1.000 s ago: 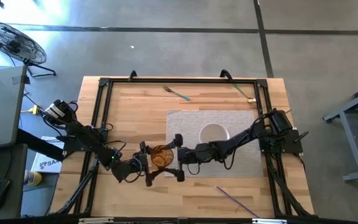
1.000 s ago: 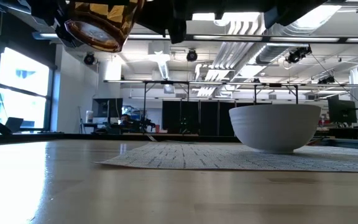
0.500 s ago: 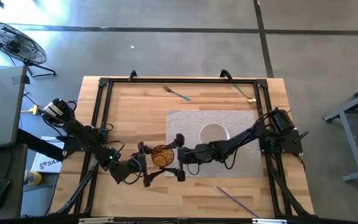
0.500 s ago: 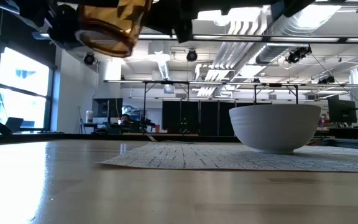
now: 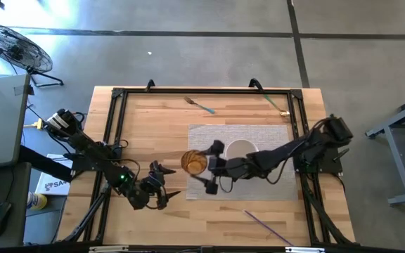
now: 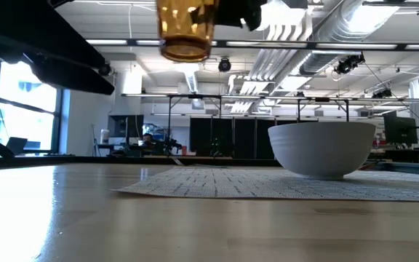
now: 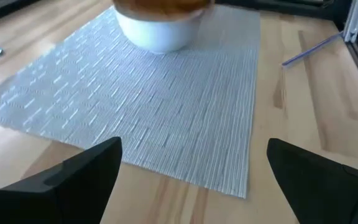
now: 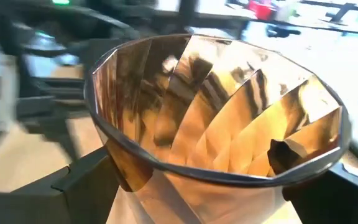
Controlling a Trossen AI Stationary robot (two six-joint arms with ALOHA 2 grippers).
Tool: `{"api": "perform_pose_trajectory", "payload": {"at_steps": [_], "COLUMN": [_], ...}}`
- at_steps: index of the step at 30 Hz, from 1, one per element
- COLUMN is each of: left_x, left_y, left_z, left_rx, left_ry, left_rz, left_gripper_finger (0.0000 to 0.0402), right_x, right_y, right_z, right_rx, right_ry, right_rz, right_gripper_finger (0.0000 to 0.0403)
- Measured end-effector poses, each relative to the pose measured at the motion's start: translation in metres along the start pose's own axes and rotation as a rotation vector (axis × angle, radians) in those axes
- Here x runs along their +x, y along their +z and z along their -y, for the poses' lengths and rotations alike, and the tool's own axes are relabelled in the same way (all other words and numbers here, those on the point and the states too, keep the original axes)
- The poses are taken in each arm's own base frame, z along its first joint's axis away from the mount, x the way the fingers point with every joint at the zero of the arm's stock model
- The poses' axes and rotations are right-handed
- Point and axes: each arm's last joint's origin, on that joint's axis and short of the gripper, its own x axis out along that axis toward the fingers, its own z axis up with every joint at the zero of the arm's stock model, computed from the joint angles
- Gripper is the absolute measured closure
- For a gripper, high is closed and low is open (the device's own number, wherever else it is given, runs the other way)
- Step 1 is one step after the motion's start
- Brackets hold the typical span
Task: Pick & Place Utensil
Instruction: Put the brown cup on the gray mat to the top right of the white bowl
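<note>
While the left gripper (image 5: pixel 162 188) is pulling back toward the near-left part of the bench (image 5: pixel 143 126), its fingers (image 7: pixel 86 168) are standing wide apart with nothing between them. A second ago it was crowded up against the amber glass (image 5: pixel 194 162) together with the other arm; now it is well apart from it. I am reading that as a hand-over just finished: the glass is travelling with the right arm alone.

The glass is hanging high above the bench, over the left edge of the woven mat (image 5: pixel 213 137), a little farther right than it was. The tilt it had a second ago is gone, and it is riding upright, mouth up, long axis vertical. The right gripper (image 5: pixel 206 167) is clamping it from the sides, fingers closed against its wall. Just right of it the white bowl (image 5: pixel 242 150) is sitting on the mat.

No utensil is being handled yet. The fork (image 5: pixel 200 105) is lying untouched on the far side of the bench, its long axis running diagonally.
</note>
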Motion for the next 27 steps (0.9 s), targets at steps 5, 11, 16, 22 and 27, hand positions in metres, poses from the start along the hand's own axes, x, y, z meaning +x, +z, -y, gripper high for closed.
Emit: {"api": "perform_pose_trajectory", "payload": {"at_steps": [5, 11, 16, 22, 27], "left_x": [0.0, 0.0, 0.0, 0.0, 0.0], "left_y": [0.0, -0.001, -0.001, -0.001, -0.001], "left_z": [0.0, -0.001, -0.001, -0.001, -0.001], "left_rx": [-0.013, -0.035, -0.032, -0.029, -0.03], "left_ry": [0.001, 0.006, 0.014, 0.004, 0.005], "left_rz": [-0.001, -0.002, -0.002, -0.013, -0.012], "left_gripper_finger": [0.0006, 0.0006, 0.0005, 0.0005, 0.0005], "right_x": [-0.027, -0.068, -0.103, -0.141, -0.164], "right_y": [0.017, 0.015, -0.012, -0.047, -0.073], "right_z": [0.022, 0.049, 0.075, 0.109, 0.132], "right_rx": [-0.018, 0.037, 0.116, 0.18, 0.249], "right_ry": [-0.163, -0.361, -0.512, -0.673, -0.736], "right_rz": [-0.066, -0.094, -0.067, -0.055, -0.113], "right_gripper_finger": [0.0026, 0.0026, 0.0024, 0.0023, 0.0023]}}
